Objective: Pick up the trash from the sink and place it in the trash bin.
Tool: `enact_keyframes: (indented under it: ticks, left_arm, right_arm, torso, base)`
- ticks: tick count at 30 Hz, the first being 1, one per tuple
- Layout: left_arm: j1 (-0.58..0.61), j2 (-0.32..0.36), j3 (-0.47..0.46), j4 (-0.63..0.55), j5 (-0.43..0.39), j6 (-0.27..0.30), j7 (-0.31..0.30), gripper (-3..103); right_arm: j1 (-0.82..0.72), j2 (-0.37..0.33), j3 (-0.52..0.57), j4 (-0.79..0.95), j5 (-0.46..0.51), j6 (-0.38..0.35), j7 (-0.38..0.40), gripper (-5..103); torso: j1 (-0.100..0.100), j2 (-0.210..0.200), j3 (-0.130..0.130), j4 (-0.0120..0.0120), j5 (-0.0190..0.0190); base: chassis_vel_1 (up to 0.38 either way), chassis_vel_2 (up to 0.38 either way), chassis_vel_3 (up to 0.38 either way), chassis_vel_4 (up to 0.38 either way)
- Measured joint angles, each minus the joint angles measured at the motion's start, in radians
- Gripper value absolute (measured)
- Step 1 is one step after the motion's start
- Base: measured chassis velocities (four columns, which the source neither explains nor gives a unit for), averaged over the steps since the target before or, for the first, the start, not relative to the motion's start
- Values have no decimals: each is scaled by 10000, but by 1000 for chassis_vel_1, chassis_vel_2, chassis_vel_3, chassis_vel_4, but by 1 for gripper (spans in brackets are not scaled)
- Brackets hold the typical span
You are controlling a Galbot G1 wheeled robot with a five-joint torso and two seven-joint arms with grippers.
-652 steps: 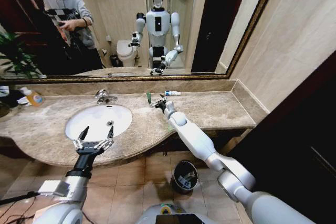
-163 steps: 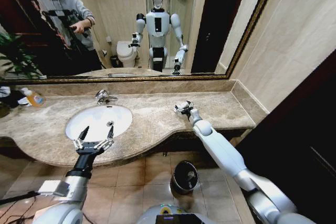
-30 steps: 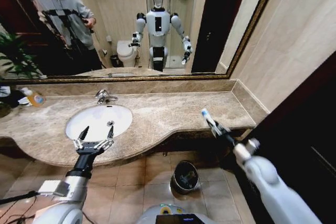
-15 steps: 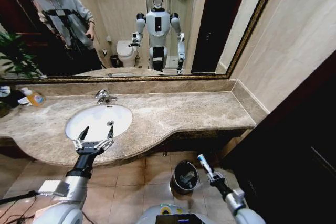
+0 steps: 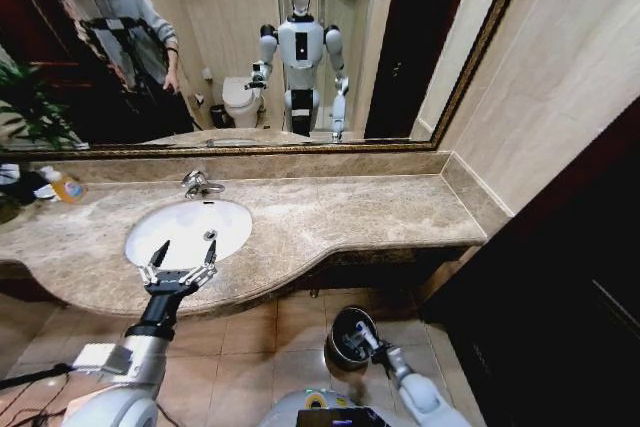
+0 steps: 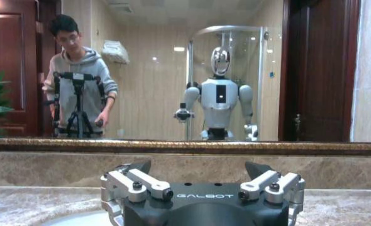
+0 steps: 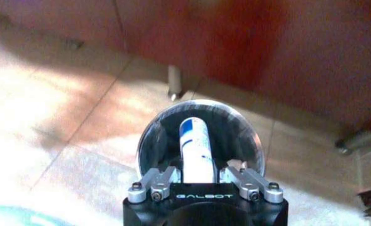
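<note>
Down by the floor, the right gripper [image 7: 198,178] has its fingers closed on a blue-and-white tube [image 7: 194,148], which stands out straight from between them with its far end over the open mouth of the trash bin [image 7: 251,141]. In the right wrist view the tube lies along the middle of the bin's round opening, the shiny rim showing on either side of the two fingers. In the head view the same gripper [image 5: 366,337] sits at the near edge of the bin [image 5: 340,339], on the tiled floor below the counter's front edge.

The left gripper [image 5: 180,265] hangs above the near rim of the sink [image 5: 232,215], its fingers spread apart with nothing between them (the wrist view shows both finger sets [image 6: 135,183] well separated). Beyond its fingertips lie the white basin and then the chrome tap [image 5: 198,184]. The marble counter [image 5: 380,209] stretches away to the right of those fingers. An orange soap bottle [image 5: 64,185] stands on the counter's far left end, well apart from both grippers.
</note>
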Motion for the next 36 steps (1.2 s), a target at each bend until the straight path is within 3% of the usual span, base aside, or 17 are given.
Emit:
enact_keyframes:
  ticks: [1,3,17,21,25,28,29,32,36]
  left_arm:
    - [0,0,0,0,-1,0,-1,100]
    - [0,0,0,0,0,0,0,100]
    - [0,0,0,0,0,0,-1,100]
    - [0,0,0,0,0,0,-1,100]
    - [0,0,1,0,0,-1,-1,100]
    - [0,0,0,0,0,-1,-1,100]
    - [0,0,0,0,0,-1,-1,100]
    - [0,0,1,0,0,-1,0,100]
    - [0,-1,0,0,-1,-1,-1,100]
  right_arm:
    - [550,377,-58,-1148,-440,381,-98,27]
    - [882,552,-35,-1736,-564,612,-149,27]
    - [1879,989,337,-3379,-971,1420,-457,25]
    - [1949,983,512,-3625,-973,1589,-436,46]
    - [1996,985,606,-3722,-896,1649,-376,51]
    - [1980,924,652,-3709,-732,1682,-365,68]
    - [1980,924,652,-3709,-732,1682,-365,68]
    - [1875,741,802,-3363,-338,1752,-538,84]
    - [1469,376,915,-2421,333,1597,-592,94]
  torso:
    - [0,0,0,-2,-2]
    - [0,0,0,0,0]
    - [0,0,0,0,-4]
    - [-1,0,-1,-1,-3]
    - [-1,0,-1,-1,-4]
    - [0,0,-1,-1,-3]
    - [0,0,-1,-1,-3]
    - [-1,0,-1,-1,-2]
    - [-1,0,-1,0,0]
  base:
    - [0,0,0,0]
    - [0,0,0,0]
    - [0,0,0,0]
    - [0,0,0,0]
    - [0,0,0,0]
    - [0,0,0,0]
    - [0,0,0,0]
    - [0,0,0,0]
    - [0,0,0,0]
